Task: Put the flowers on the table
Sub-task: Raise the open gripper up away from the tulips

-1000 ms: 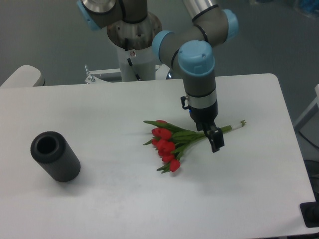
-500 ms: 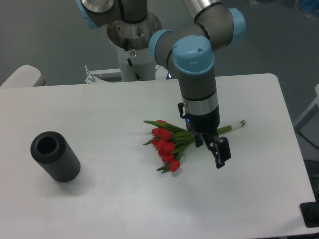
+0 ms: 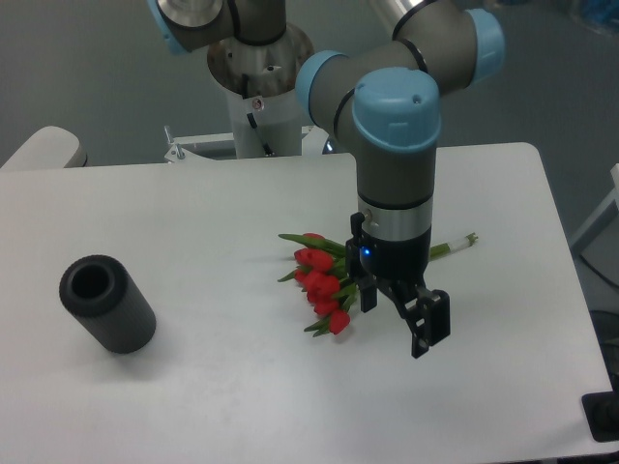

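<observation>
While the flowers (image 3: 327, 278) are laid flat on the tabletop (image 3: 242, 387), roughly in the middle and a bit toward the right side, nothing is held by the jaws (image 3: 398, 311). They are seen spread apart, with one dark finger (image 3: 427, 328) sticking down toward the camera and the other one (image 3: 368, 291) partly tucked behind the wrist. The red heads are bunched on the left end, pointed down and to the left, and green leaves are fanned out around them. The stems are run up and to the right, and are partly hidden behind the arm (image 3: 394, 184); the pale cut ends (image 3: 464, 240) can be spotted poking out on the far side. The jaws are held well above the bunch, over the stem part, and no contact with the flowers can be made out. The fingertips are well clear of the tabletop. Over on the left, well apart from all that, a dark grey cylinder (image 3: 106, 303) is stood upright, with its open end turned up and toward the camera.
</observation>
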{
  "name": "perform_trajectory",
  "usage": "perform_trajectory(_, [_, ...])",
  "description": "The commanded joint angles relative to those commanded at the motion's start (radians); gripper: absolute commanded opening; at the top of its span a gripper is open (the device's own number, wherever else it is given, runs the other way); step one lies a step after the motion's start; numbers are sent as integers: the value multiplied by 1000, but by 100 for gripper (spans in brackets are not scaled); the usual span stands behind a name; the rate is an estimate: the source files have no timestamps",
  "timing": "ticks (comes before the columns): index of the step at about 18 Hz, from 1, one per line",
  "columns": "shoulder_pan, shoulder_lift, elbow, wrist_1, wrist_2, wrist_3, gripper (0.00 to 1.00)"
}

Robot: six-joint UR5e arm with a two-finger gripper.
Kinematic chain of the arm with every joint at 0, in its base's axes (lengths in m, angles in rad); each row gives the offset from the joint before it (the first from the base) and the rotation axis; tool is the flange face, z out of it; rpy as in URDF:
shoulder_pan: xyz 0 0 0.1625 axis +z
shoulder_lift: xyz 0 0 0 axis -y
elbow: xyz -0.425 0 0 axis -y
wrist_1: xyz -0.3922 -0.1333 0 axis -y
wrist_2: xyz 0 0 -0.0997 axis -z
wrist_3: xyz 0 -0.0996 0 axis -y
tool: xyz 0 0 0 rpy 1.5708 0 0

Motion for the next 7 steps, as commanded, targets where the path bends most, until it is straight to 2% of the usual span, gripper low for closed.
perform_trajectory(7, [0, -5, 15, -2, -6, 0, 99])
